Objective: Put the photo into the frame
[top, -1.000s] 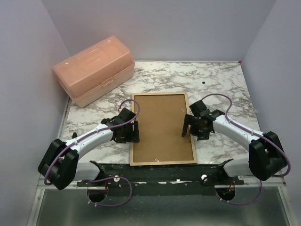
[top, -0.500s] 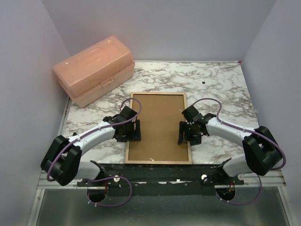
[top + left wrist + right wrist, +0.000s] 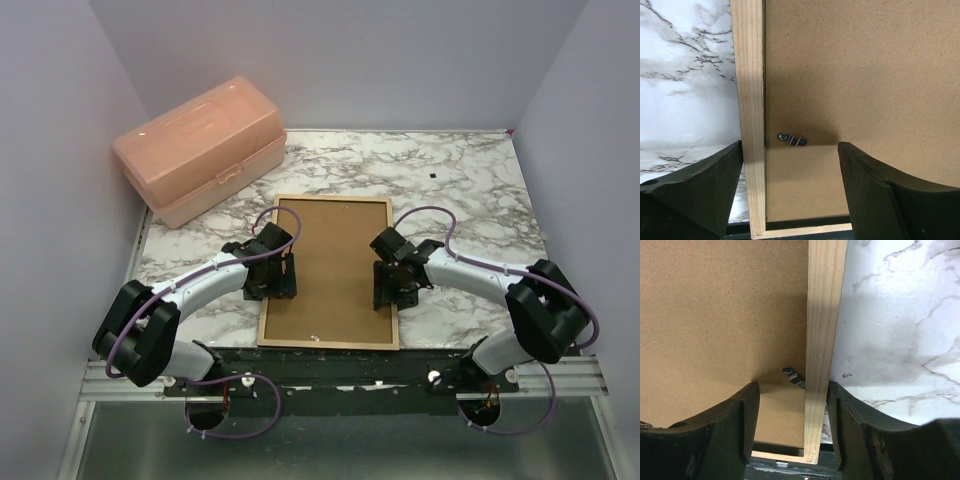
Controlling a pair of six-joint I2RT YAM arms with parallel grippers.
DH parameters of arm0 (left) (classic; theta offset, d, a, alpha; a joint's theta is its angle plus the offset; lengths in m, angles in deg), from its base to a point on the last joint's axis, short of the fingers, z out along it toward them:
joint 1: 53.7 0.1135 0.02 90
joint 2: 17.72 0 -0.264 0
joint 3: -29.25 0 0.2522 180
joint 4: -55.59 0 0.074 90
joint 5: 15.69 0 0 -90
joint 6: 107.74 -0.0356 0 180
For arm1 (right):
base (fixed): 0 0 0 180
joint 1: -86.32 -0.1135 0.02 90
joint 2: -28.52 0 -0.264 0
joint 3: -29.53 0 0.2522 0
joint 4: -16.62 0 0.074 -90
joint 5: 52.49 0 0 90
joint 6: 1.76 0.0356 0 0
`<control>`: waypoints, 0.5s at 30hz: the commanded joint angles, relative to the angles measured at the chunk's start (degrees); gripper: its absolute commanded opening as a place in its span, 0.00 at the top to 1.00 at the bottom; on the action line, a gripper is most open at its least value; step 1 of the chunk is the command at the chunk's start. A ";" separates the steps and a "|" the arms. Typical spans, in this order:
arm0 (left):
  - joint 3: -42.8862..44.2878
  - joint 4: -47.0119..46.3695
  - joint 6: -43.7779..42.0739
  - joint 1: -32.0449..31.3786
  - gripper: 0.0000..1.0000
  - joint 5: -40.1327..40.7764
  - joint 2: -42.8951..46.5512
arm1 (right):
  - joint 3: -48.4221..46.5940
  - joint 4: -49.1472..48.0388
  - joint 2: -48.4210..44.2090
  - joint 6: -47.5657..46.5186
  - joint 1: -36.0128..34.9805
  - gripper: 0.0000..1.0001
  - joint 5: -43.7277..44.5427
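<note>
White grey-veined marble-patterned tabletop [image 3: 470, 190], enclosed by plain walls on three sides. Translucent pink plastic lidded box [image 3: 200, 150] set askew at far left corner. Thin light-wood rectangular frame [image 3: 330, 344] laid back-up near middle, brown fibreboard backing panel [image 3: 330, 260] seated inside it. Box and frame well apart.

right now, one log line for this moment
frame back up, backing board in | left gripper open, straddling left side | right gripper open, straddling right side | photo unseen

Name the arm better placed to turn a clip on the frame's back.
Right, probably: the right claw closely straddles the frame rail and a clip. The left claw stands wider around its clip.
</note>
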 commanded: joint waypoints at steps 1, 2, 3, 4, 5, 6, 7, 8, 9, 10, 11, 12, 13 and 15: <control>-0.45 0.18 -0.05 0.12 0.23 0.66 -0.23 | 0.51 -0.25 0.86 1.18 -0.66 0.51 9.09; -0.36 0.09 -0.10 0.08 0.23 0.62 -0.32 | 0.67 -0.58 1.07 1.24 -0.62 0.57 9.37; -0.36 0.04 -0.14 0.12 0.23 0.62 -0.36 | 0.71 -0.99 1.24 1.31 -0.66 0.61 9.48; -0.36 0.08 -0.28 0.07 0.23 0.62 -0.37 | 0.58 -1.19 1.70 1.29 -0.67 0.63 9.68; -0.36 0.04 -0.39 0.07 0.23 0.62 -0.33 | 0.42 -1.31 1.99 1.29 -0.64 0.65 10.22; -0.44 -0.01 -0.45 0.10 0.23 0.61 -0.34 | 0.25 -1.64 2.26 1.28 -0.67 0.70 10.55; -0.53 -0.01 -0.50 0.07 0.23 0.68 -0.36 | 0.14 -1.66 2.45 1.31 -0.66 0.76 11.18; -0.61 -0.01 -0.58 0.12 0.23 0.78 -0.30 | -0.26 -1.53 2.72 1.31 -0.62 0.80 11.61; -0.68 -0.01 -0.67 0.11 0.24 0.79 -0.35 | -0.77 -1.22 2.87 1.21 -0.67 0.84 12.03; -0.71 0.08 -0.76 0.12 0.24 0.79 -0.42 | -1.29 -0.62 3.00 1.13 -0.67 0.86 12.58; -0.84 0.08 -0.90 0.07 0.24 0.94 -0.45 | -1.94 -0.05 3.17 0.90 -0.64 0.89 13.01; -0.88 0.06 -0.94 0.07 0.24 1.02 -0.43 | -2.36 0.51 3.15 0.77 -0.66 0.93 13.55; -0.97 0.08 -1.10 0.11 0.24 1.05 -0.45 | -2.96 1.13 3.12 0.62 -0.67 0.95 14.31; -1.04 0.09 -1.19 0.07 0.25 1.23 -0.39 | -3.71 1.97 2.89 0.00 -0.66 1.00 14.95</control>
